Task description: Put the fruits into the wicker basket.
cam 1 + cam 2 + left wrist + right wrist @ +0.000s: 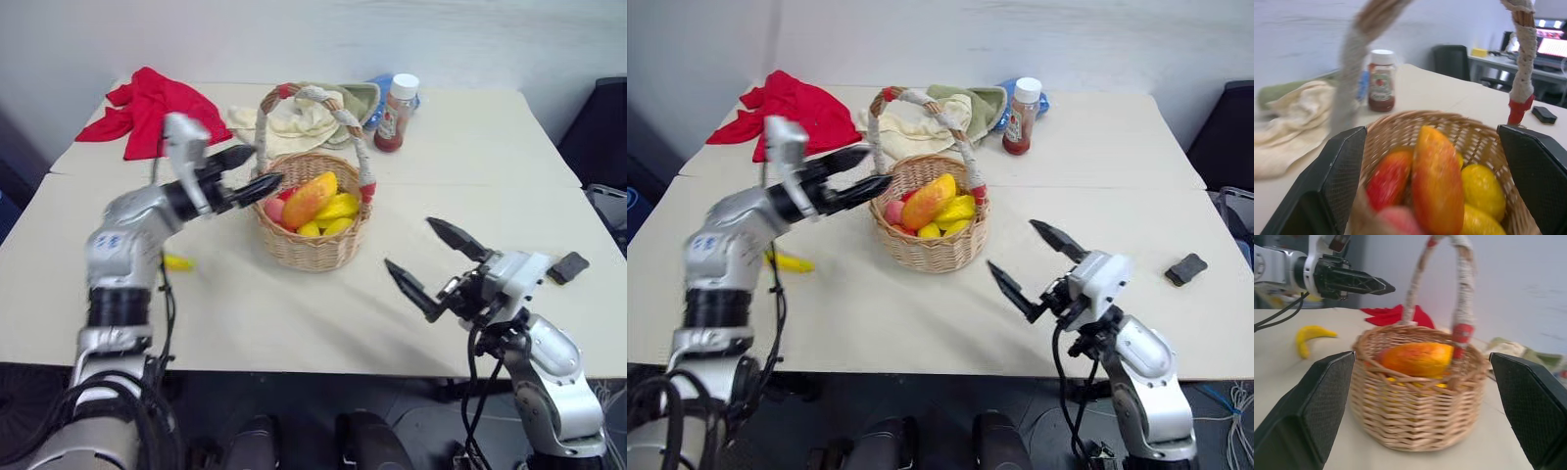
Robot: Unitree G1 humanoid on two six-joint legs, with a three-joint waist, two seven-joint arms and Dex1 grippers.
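From my head cameras, the wicker basket (313, 240) sits mid-desk (294, 323), already holding the orange-red mango (310, 199) propped on end among smaller yellow and red fruits. My left gripper (247, 174) hovers at the basket's rim with its jaws apart and nothing between them; my right gripper (429, 257) hangs over bare desk on the other side, jaws wide and empty. A yellow banana (789, 261) lies on the desk beside my left arm, well apart from the basket, so I judge one fruit is left to fetch. Behind the basket are a crumpled red cloth (147, 110), a pale cloth (294, 119) and a white-capped sauce bottle (396, 114); a small dark block (568, 266) lies near my right arm.

In my left wrist view, my jaws stand wide on either side of the basket's mouth. The mango's skin is glossy and smooth like moulded plastic, against tight tan weave and a cloth-wrapped handle with red ends.

In my right wrist view, my jaws frame the basket's round, ribbed wall; the curved banana lies on the desk beyond it.
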